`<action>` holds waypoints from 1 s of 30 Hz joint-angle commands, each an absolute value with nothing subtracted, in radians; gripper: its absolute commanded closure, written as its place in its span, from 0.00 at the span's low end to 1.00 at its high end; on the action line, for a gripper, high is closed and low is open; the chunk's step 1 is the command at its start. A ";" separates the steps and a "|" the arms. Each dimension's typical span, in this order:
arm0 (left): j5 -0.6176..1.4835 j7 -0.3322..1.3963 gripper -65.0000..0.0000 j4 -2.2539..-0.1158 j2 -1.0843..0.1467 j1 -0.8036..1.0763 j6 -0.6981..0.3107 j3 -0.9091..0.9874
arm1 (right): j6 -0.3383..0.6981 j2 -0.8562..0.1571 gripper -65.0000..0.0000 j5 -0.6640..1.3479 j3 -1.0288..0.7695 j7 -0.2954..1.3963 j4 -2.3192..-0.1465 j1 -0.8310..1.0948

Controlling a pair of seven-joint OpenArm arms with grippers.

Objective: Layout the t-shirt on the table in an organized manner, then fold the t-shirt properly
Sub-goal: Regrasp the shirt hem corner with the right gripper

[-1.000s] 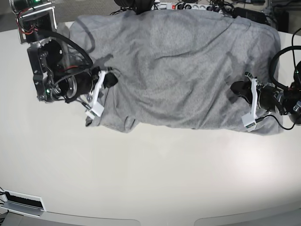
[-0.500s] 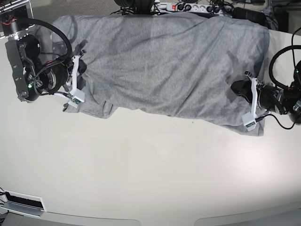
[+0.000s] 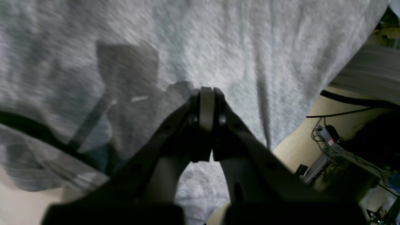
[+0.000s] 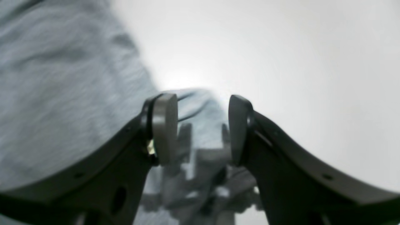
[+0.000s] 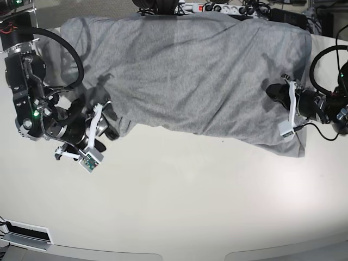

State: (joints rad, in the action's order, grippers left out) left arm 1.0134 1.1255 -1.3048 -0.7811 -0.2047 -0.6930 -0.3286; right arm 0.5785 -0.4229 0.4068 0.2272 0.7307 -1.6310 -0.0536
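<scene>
The bench (image 5: 179,201) is carrying the shirt (image 5: 190,70), which is lying spread along its far edge. The left tool (image 5: 275,99), its tips pressed together, is hovering above the shirt's side. The right tool (image 5: 111,128), its tips parted and holding nothing, is hovering at the opposite hem.

Power strip (image 5: 217,7) – tangled cables (image 5: 157,6) behind

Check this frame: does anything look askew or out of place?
Yes. The t-shirt lies crooked and wrinkled, its far edge hanging past the table rim toward the cables, and the near-left corner is bunched up beside the open right gripper.
</scene>
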 commanded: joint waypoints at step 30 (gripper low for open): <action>1.055 1.118 1.00 -1.314 -0.800 -0.222 -0.698 -0.319 | 0.698 -0.294 0.75 0.449 0.222 0.629 -0.883 -0.327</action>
State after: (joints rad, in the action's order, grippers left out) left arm 1.0397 1.1252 -1.3045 -0.7811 -0.2024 -0.6930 -0.3286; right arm 0.6922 -0.2852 0.4461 0.2256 0.6155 -0.8764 -0.3103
